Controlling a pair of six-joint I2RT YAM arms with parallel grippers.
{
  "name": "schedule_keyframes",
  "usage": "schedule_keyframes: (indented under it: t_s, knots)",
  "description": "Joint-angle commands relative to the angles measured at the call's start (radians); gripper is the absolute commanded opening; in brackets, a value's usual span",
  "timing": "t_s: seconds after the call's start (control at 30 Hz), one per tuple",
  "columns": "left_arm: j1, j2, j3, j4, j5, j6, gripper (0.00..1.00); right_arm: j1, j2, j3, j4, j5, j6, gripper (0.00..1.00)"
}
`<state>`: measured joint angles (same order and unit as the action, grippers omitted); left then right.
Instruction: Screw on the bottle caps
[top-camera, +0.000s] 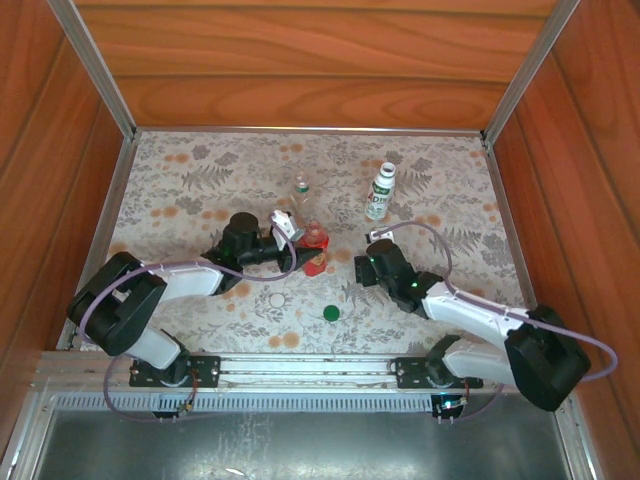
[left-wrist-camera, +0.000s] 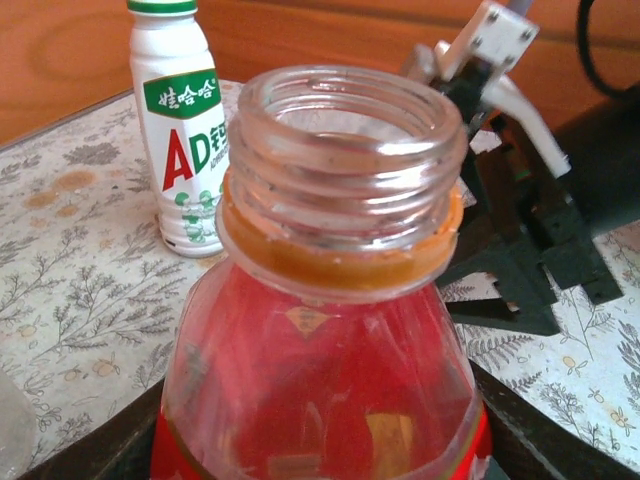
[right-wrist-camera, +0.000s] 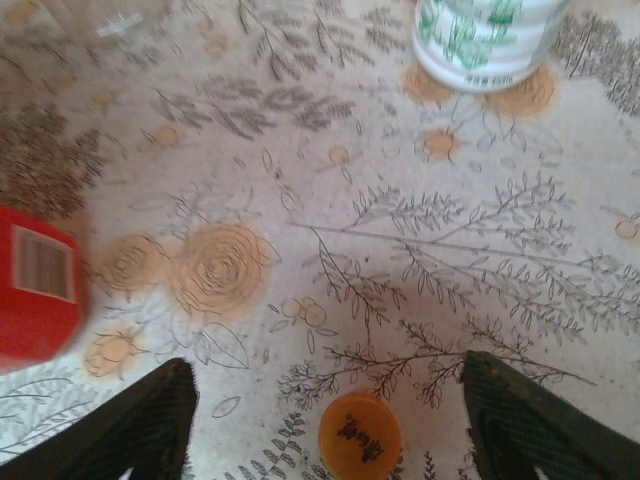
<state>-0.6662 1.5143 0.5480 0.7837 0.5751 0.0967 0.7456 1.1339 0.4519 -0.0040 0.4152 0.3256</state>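
Beneath our spread right fingers (right-wrist-camera: 140, 425) lies the cap (right-wrist-camera: 360, 437); we must pinch it level while left fingers (left-wrist-camera: 545, 435) clamp the red bottle (left-wrist-camera: 330, 380).

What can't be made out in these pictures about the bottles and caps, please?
Left wrist view: the white bottle has its top cut off by the upper edge.
Top view: the clear bottle is too small to tell whether it is capped.
Right wrist view: the red bottle is blurred and cut by the left edge; the print on the orange cap is too small to read.
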Motion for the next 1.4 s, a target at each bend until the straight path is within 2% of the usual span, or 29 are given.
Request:
schedule_keyframes:
  t_s: [0.0,0.13,0.4,0.7,0.9,1.23,1.37]
  knots:
    - [-0.008,0.014,0.006,0.011,0.015,-0.002,0.64,-0.002,-0.060,0.026,-0.040,-0.005,-0.055,0.79]
    - [-0.009,0.009,0.009,0.020,0.004,-0.014,0.74,-0.001,-0.096,0.022,-0.054,0.007,-0.062,0.79]
    - [-0.012,0.026,-0.062,0.229,-0.012,-0.044,0.80,-0.002,-0.094,0.005,-0.041,0.005,-0.043,0.79]
    - [-0.018,0.100,-0.108,0.457,-0.025,-0.079,0.80,-0.002,-0.046,-0.002,-0.006,-0.008,-0.032,0.79]
    - [-0.025,0.173,-0.094,0.546,-0.027,-0.103,0.77,-0.001,-0.031,-0.007,0.006,-0.011,-0.023,0.79]
    - [-0.026,0.195,-0.078,0.562,-0.009,-0.115,0.73,-0.002,-0.039,-0.017,0.004,-0.016,-0.009,0.79]
    - [-0.026,0.200,-0.078,0.563,-0.005,-0.117,0.68,-0.002,-0.033,-0.013,0.004,-0.022,-0.005,0.79]
